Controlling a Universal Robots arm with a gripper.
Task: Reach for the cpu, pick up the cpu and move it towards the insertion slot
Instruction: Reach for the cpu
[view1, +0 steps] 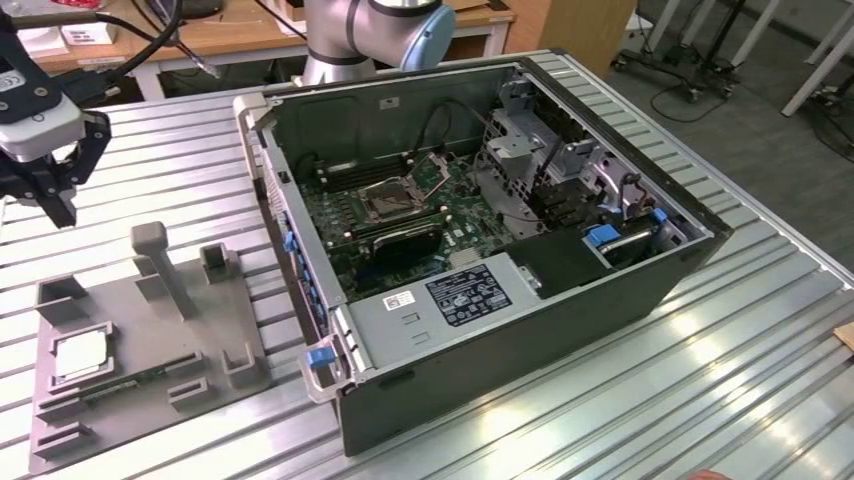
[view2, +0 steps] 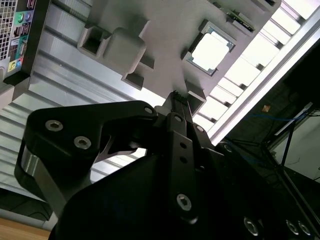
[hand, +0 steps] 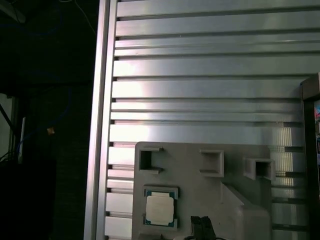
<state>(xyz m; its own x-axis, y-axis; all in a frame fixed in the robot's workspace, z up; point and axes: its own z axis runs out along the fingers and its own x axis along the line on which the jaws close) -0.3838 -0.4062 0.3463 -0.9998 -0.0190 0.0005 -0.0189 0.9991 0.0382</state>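
Our arm (view1: 350, 30) shows a grey joint at the exterior view's top. Our gripper (view1: 59, 213) hangs at that view's left, pointing down, its fingers (view2: 179, 107) drawn together, nothing between them.

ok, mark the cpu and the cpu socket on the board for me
pale silver square cpu (hand: 160, 208), first wrist view, centre of its metallic face.
shiny metal-framed square insertion slot (view1: 391, 200), exterior view, its dark centre.
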